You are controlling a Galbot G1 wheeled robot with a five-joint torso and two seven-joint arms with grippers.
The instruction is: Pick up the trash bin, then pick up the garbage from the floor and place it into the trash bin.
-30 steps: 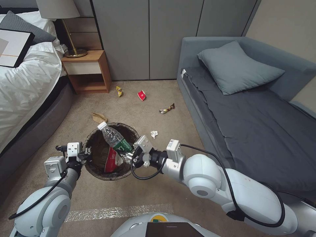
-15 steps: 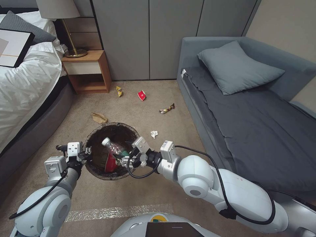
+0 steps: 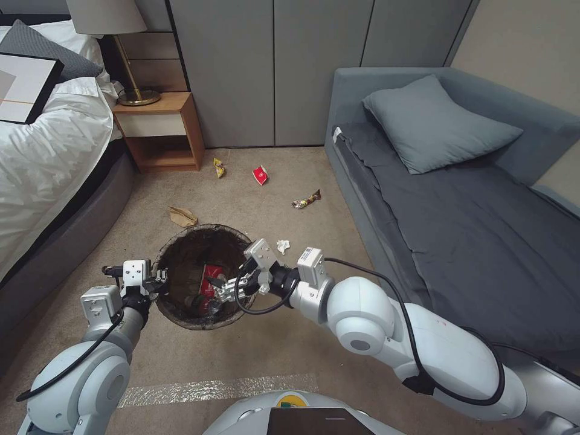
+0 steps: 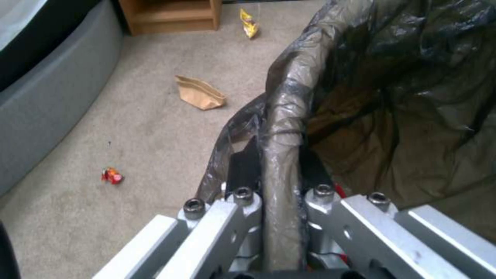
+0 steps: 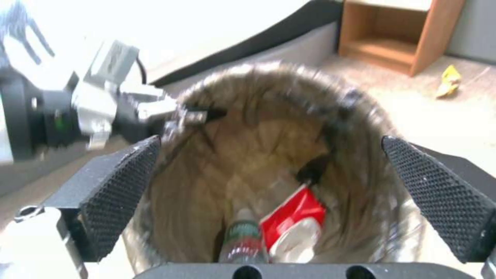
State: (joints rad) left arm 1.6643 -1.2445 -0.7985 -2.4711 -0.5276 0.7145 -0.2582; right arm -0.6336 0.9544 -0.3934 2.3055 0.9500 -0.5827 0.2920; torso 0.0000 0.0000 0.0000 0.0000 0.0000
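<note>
The trash bin (image 3: 204, 229), with its dark wrinkled liner, hangs above the carpet. My left gripper (image 3: 159, 281) is shut on the rim (image 4: 281, 128) at the bin's left side. My right gripper (image 3: 221, 291) stands open over the bin's mouth, its two black pads (image 5: 122, 190) wide apart with nothing between them. A clear bottle (image 5: 243, 237) and a red-and-white wrapper (image 5: 292, 219) lie at the bottom of the bin. On the floor lie garbage pieces: brown paper (image 3: 182, 215), a white tissue wad (image 3: 283, 246), a dark foil wrapper (image 3: 306, 199), a red wrapper (image 3: 260, 175) and a yellow packet (image 3: 219, 168).
A bed (image 3: 48, 157) runs along the left and a grey sofa (image 3: 459, 199) along the right. A wooden nightstand (image 3: 162, 130) with a lamp stands at the back wall. A small red-orange scrap (image 4: 112, 175) lies on the carpet beside the bed.
The bottle that my right gripper held above the bin has dropped to the bin's bottom. The right gripper has opened. The left gripper has kept its hold on the rim.
</note>
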